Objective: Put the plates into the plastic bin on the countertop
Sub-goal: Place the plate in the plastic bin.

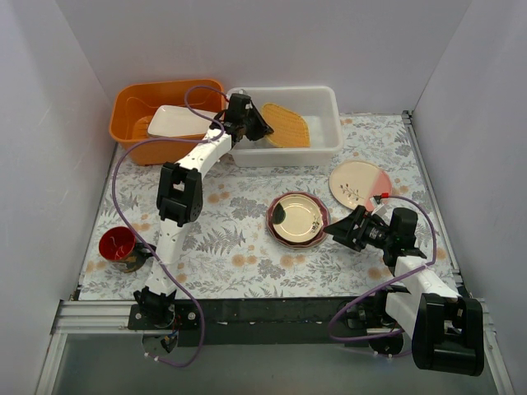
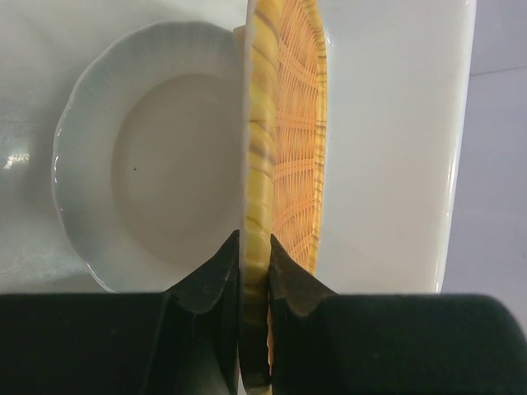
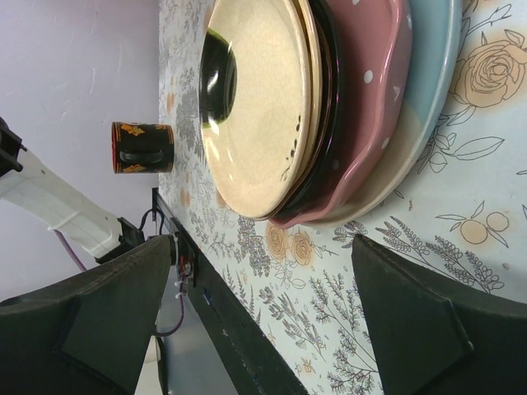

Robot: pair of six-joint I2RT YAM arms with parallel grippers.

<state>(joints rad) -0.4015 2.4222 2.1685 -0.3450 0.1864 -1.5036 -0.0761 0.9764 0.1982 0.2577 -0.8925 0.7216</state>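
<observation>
The countertop [image 1: 247, 247] carries the plastic bin [image 1: 329, 99] at its far edge, and nearer to the arms a stack of plates [image 1: 297, 219] with one cream-and-pink plate [image 1: 361, 185] lying alone beside it. Inside the bin a white scalloped plate [image 2: 148, 156] lies flat on the floor. Over it the orange woven plate [image 1: 286, 125] is held at a slant. The left gripper [image 1: 247, 119] is clenched on the rim of this plate, one finger on each face. In the left wrist view the plate's long axis runs straight away from the fingers, and its woven face is turned to the bin wall [image 2: 395, 164]. The coming move, I judge, turns on this. The bin floor is directly under the held plate, so the plate has only to be tipped flat and let go. The right gripper [image 1: 339, 232] is released, its jaws wide and holding nothing. It is the nearer one to the stack, which lies just in front of its fingers, toward the middle of the countertop.
</observation>
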